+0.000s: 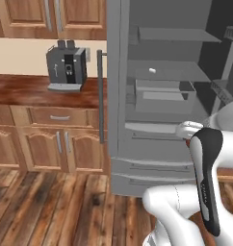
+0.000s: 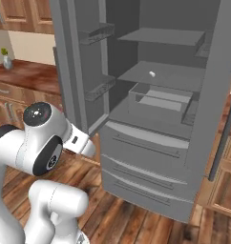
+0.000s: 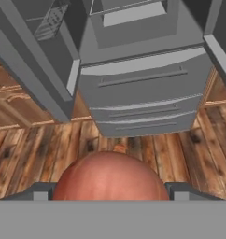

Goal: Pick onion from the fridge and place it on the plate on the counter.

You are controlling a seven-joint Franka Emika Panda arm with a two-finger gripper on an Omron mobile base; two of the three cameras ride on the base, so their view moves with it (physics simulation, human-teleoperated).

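Onion out of the fridge, carried low.
The claw (image 3: 110,192) grips the onion (image 3: 110,175); fridge (image 3: 143,88) at 12 o'clock, ready for the plate.

Open grey fridge (image 1: 152,110) (small white piece (image 1: 152,71) on a shelf), coffee machine (image 1: 66,67) on the counter (image 1: 22,91)

The fridge (image 2: 151,119) stands open, both doors swung wide, so its front is free to reach. Inside, two shelves (image 2: 162,74) split the upper space into low slots; a small white piece (image 2: 152,74) lies on the lower shelf. An open bin (image 2: 160,102) fills the space below it. The closed drawers (image 3: 143,93) bulge forward at the bottom. The left door (image 1: 113,81) walls off the counter (image 1: 36,91), where a coffee machine (image 1: 66,67) stands. The wooden floor (image 3: 40,154) before the fridge lies open.
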